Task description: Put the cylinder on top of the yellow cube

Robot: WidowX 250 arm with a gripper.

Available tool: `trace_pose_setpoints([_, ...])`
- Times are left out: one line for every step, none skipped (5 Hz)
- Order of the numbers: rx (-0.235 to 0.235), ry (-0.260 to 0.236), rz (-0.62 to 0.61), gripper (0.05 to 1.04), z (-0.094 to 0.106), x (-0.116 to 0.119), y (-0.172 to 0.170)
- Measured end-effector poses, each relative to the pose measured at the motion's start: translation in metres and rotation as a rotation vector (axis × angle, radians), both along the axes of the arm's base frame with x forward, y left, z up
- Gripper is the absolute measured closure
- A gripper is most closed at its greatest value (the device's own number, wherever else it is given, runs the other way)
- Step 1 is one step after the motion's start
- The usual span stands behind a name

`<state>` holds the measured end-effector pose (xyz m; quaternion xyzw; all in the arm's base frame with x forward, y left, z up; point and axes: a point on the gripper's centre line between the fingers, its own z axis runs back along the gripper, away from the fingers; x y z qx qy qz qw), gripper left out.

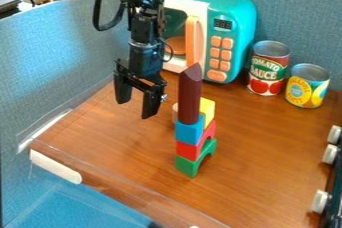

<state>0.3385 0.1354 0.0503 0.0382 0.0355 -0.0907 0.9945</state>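
Observation:
The black gripper (pixel 136 108) hangs left of the block stack, its fingers spread apart with nothing between them. A tall dark maroon cylinder-like block (pixel 190 94) with a slanted top stands upright on a blue block (pixel 190 131). Under the blue block are a red arch block (pixel 192 150) and a green arch block (pixel 191 166). The yellow cube (pixel 208 110) shows just behind and right of the maroon block's lower end; what it rests on is hidden. A small light tan piece (pixel 175 113) peeks out at the stack's left, mostly hidden, its full shape unclear.
A teal toy microwave (pixel 235 22) with an orange handle stands behind the stack. Two cans, a tomato can (pixel 268 69) and a yellow-labelled can (pixel 307 86), are at the back right. White knobs (pixel 320 201) line the right edge; a clear panel borders the table's front left.

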Motion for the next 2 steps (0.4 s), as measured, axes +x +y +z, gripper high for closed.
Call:
trace_pose_setpoints([-0.024, 0.023, -0.033, 0.083, -0.012, 0.007, 0.0])
trace_pose_setpoints([-0.028, 0.015, -0.095, 0.083, -0.024, 0.021, -0.011])
